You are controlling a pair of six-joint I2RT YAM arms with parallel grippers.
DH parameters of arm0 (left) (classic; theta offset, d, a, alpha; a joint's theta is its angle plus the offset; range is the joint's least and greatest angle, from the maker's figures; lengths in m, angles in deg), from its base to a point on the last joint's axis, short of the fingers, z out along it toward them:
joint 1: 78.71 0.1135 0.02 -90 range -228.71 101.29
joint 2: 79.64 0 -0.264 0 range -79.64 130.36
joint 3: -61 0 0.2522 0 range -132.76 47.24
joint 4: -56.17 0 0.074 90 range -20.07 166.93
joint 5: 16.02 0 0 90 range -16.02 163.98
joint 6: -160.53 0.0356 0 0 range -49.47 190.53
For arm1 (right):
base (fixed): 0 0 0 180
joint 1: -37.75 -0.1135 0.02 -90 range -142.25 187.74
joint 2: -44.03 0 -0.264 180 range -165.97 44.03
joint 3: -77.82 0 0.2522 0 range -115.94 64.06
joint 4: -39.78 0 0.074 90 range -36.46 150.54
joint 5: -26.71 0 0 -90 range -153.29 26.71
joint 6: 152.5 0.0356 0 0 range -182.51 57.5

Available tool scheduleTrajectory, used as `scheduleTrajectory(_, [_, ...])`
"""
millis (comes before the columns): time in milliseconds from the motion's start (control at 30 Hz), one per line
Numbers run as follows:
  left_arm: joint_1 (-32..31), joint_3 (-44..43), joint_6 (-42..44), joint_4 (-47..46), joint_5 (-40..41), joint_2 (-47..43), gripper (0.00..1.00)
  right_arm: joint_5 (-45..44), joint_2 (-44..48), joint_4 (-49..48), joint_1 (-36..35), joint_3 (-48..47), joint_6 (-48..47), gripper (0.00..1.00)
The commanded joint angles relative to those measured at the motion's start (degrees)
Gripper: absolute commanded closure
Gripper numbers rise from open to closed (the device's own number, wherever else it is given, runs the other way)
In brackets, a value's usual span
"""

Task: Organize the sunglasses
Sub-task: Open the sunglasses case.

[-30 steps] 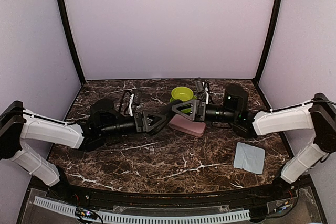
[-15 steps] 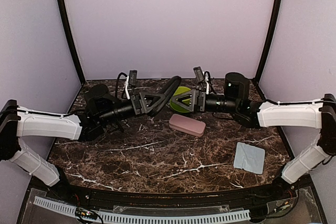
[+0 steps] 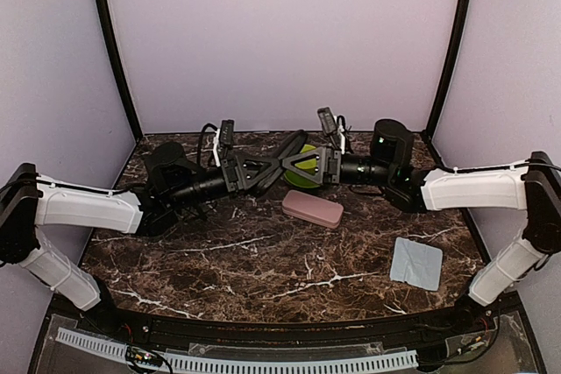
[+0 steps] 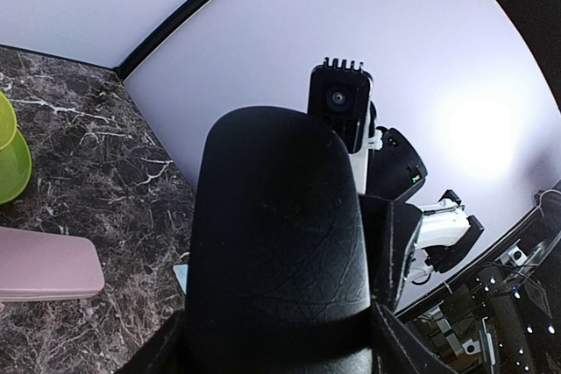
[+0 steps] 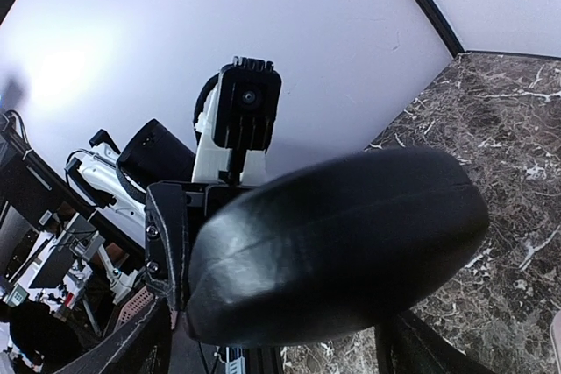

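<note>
I see no sunglasses in any view. A black oblong hard case (image 3: 290,143) hangs in the air above the back middle of the table. My left gripper (image 3: 273,165) is shut on one end of it, and the case (image 4: 276,243) fills the left wrist view. My right gripper (image 3: 289,164) comes from the other side and stands open. Its jaws straddle the case (image 5: 342,243) closely, and the near end of the case fills the space between them.
A pink rounded case (image 3: 312,208) lies on the marble table (image 3: 263,260) just in front of the grippers. A green bowl (image 3: 305,170) sits behind, partly hidden by the right gripper. A grey cloth (image 3: 415,263) lies at the front right.
Both arms have lifted the black case away from the pink case, up and toward the back. The right jaws have narrowed round it.
</note>
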Motion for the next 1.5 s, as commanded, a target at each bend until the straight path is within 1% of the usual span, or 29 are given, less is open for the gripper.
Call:
scheduleTrajectory(0, [0.1, -0.1, -1.8, -5.7, -1.5, -0.3, 1.0, 2.4, -0.9, -7.5, 0.9, 0.1, 2.4, 0.24])
scheduleTrajectory(100, [0.1, 0.0, -2.0, -5.8, -1.7, -0.1, 1.0, 3.5, -1.4, -8.4, 1.1, 0.0, 2.8, 0.32])
scheduleTrajectory(200, [0.1, 0.1, -2.4, -6.0, -2.1, 0.2, 1.0, 4.1, -1.7, -9.0, 1.1, -0.2, 3.3, 0.35])
scheduleTrajectory(267, [0.1, 0.2, -2.6, -6.3, -2.4, 0.4, 1.0, 4.1, -1.7, -8.9, 1.1, -0.3, 3.2, 0.34])
scheduleTrajectory(400, [0.1, 0.1, -3.0, -6.7, -2.8, 0.7, 1.0, 3.6, -1.5, -8.2, 1.1, -0.3, 2.6, 0.25])
scheduleTrajectory(500, [0.1, 0.1, -3.3, -7.1, -3.2, 1.0, 1.0, 3.7, -1.5, -8.1, 1.2, -0.5, 2.3, 0.23])
scheduleTrajectory(633, [0.1, 0.3, -3.9, -7.8, -3.6, 1.3, 1.0, 3.9, -1.8, -8.0, 1.2, -0.9, 2.0, 0.24])
scheduleTrajectory(933, [0.1, 0.4, -4.7, -8.6, -4.4, 2.1, 1.0, 4.1, -2.3, -8.7, 1.7, -1.0, 2.3, 0.28])
scheduleTrajectory(1100, [0.1, 0.5, -4.8, -8.7, -4.6, 2.4, 1.0, 4.6, -2.7, -9.8, 1.8, -1.0, 2.9, 0.35])
scheduleTrajectory(1200, [0.0, 0.6, -4.7, -8.8, -4.6, 2.3, 1.0, 5.0, -2.8, -10.1, 1.9, -0.8, 2.7, 0.43])
scheduleTrajectory(1333, [0.0, 1.0, -5.3, -9.4, -4.4, 2.2, 1.0, 6.3, -2.7, -10.7, 2.2, -0.5, 2.3, 0.56])
scheduleTrajectory(1467, [0.0, 1.6, -6.1, -10.9, -4.2, 2.4, 1.0, 7.0, -2.1, -9.5, 2.3, -0.4, 0.1, 0.63])
